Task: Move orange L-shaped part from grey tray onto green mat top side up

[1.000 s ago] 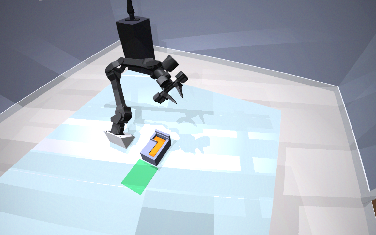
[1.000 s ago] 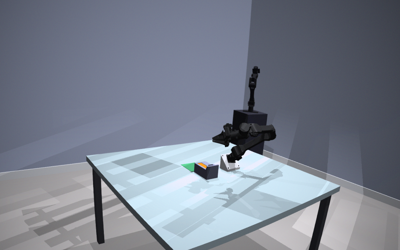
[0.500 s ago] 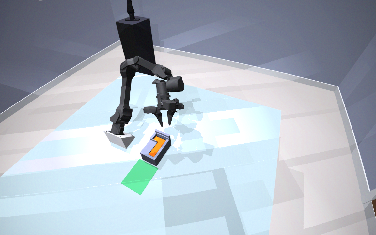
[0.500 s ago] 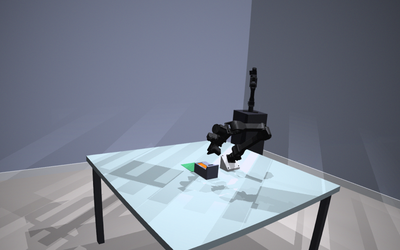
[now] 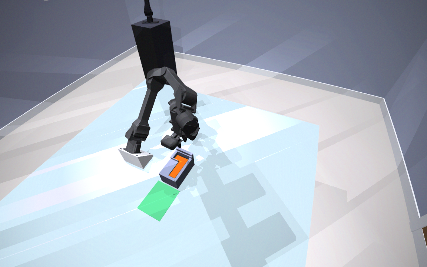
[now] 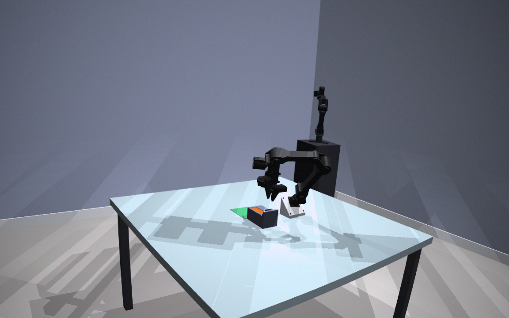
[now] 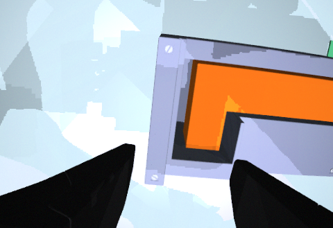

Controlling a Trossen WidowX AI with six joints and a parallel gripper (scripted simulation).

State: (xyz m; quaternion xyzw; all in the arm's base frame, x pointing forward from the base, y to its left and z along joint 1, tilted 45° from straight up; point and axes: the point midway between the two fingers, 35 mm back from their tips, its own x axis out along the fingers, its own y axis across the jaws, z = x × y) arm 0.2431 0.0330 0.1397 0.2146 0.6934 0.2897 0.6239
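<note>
The orange L-shaped part (image 5: 176,169) (image 6: 257,210) (image 7: 263,93) lies in the pocket of the grey tray (image 5: 167,168) (image 6: 270,219) (image 7: 277,145). Dark gaps show around its L-shaped end in the wrist view, and its far end is cut off there. The green mat (image 5: 158,202) (image 6: 239,212) (image 7: 330,49) lies beside the tray, at the end away from the L-shaped end, with nothing on it. My gripper (image 5: 182,144) (image 6: 270,199) (image 7: 183,163) is partly open and empty, pointing down above the tray's L-shaped-end side, clear of the part.
The arm's pale wedge-shaped base (image 5: 137,158) (image 6: 291,209) stands on the table (image 5: 85,212) (image 6: 193,253) near the tray. A raised bar (image 7: 163,93) with screws runs along the tray's L-shaped-end edge. A black pedestal (image 5: 155,46) (image 6: 329,170) with another arm stands beyond the table.
</note>
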